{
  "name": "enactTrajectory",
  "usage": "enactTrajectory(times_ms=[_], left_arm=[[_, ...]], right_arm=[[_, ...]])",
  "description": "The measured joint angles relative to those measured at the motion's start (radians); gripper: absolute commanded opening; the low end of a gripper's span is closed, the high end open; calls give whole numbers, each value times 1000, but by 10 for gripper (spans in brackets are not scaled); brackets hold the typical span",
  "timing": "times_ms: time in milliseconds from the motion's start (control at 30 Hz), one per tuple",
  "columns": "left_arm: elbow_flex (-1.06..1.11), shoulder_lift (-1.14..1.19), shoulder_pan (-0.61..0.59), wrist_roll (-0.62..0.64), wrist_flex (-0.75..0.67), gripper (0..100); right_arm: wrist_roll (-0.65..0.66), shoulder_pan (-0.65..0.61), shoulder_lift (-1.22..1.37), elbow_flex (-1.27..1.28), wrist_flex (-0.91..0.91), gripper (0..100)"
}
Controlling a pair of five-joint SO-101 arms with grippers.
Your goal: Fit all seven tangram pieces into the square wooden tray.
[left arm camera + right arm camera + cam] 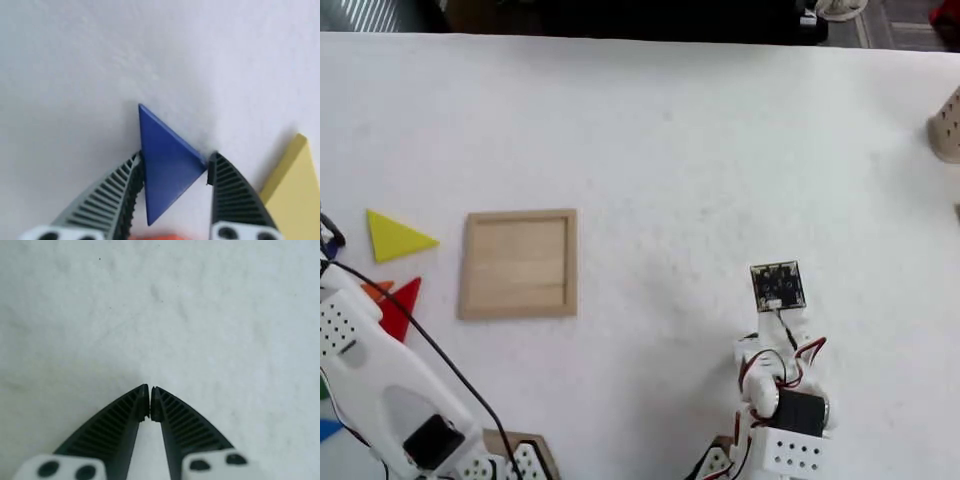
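Over on the left, the yellow triangle lies flat on the white table, just left of the wooden tray. Nearer to us sits a red triangle with an orange piece tucked against it. The left arm's white body and its black cable cross right over the red one's near end. Far right, a pale perforated cone pokes in at the table's edge.

The tray is square, light wood with a raised rim, and there's nothing in it: all the pieces on show lie outside, to its left.

Now the left gripper: jaws partly spread, ribbed black fingers pinching a blue triangle, one tip on its long edge and the other at its corner. A yellow piece lies just beside it.

The right gripper is closed tip to tip, holding nothing, over bare table well right of the tray.
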Motion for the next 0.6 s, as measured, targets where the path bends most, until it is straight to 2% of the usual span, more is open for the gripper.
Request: enactTrajectory(times_ms=[167,600], left_arm=[[-81,2,-2,-2,49,142],[-115,2,-2,-2,51,141]], right_arm=[[0,0,0,0,0,17],[0,0,0,0,0,17]])
